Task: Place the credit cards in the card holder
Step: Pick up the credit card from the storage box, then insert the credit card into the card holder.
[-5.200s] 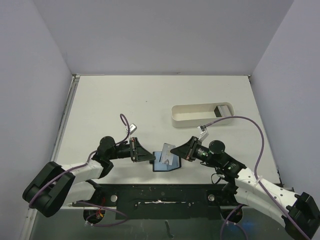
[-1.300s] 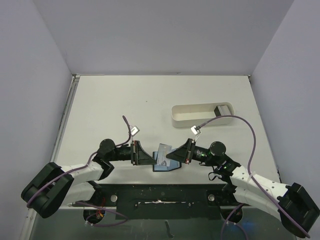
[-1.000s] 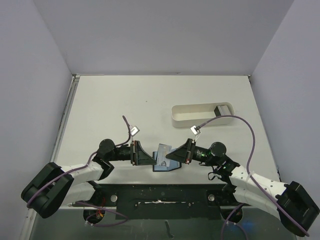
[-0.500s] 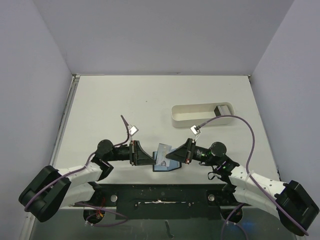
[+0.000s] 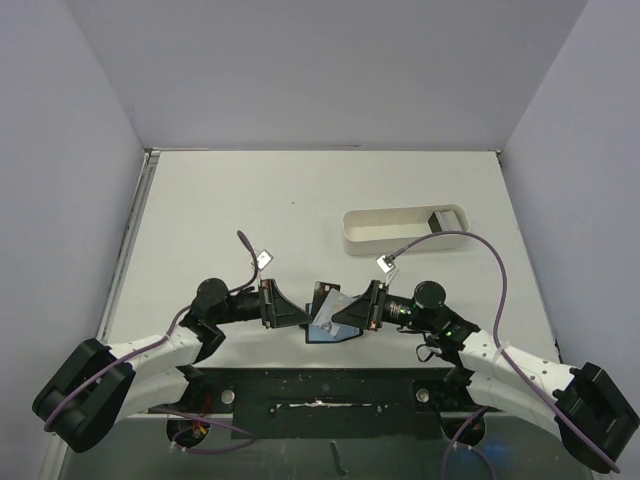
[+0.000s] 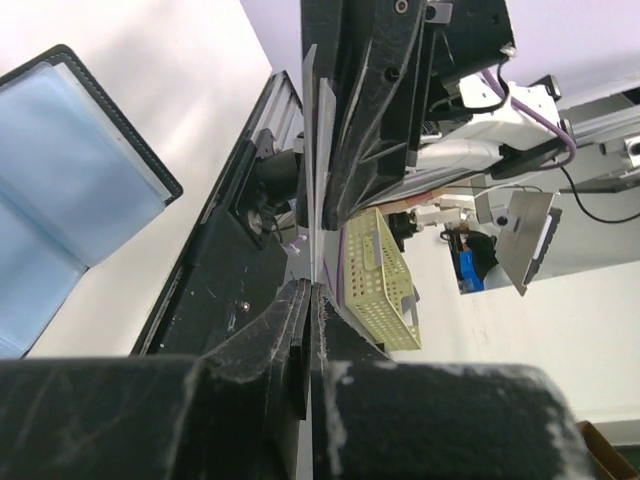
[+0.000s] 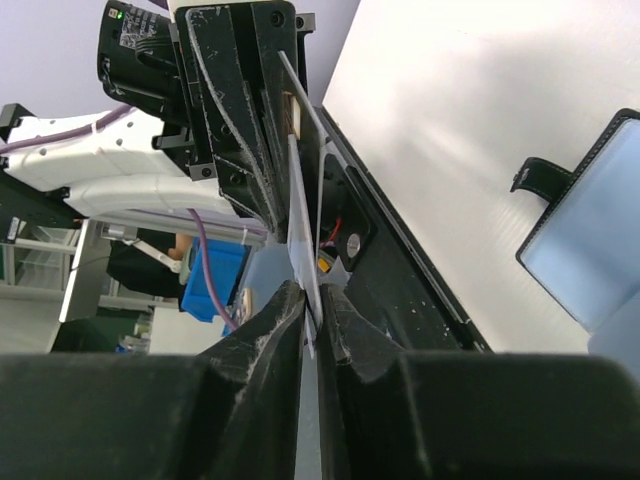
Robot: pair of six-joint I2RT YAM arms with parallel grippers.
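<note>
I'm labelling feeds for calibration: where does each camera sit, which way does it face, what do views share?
Top external: above and behind the bases, looking down on the table; both arms show, left hand and right hand tip-to-tip near the card holder.
Left wrist: on the left arm, looking along its own fingers toward the right hand.
Right wrist: on the right arm, looking along its own fingers toward the left hand.
Shared: both wrist views show two cards edge-on between the hands and the open card holder.
</note>
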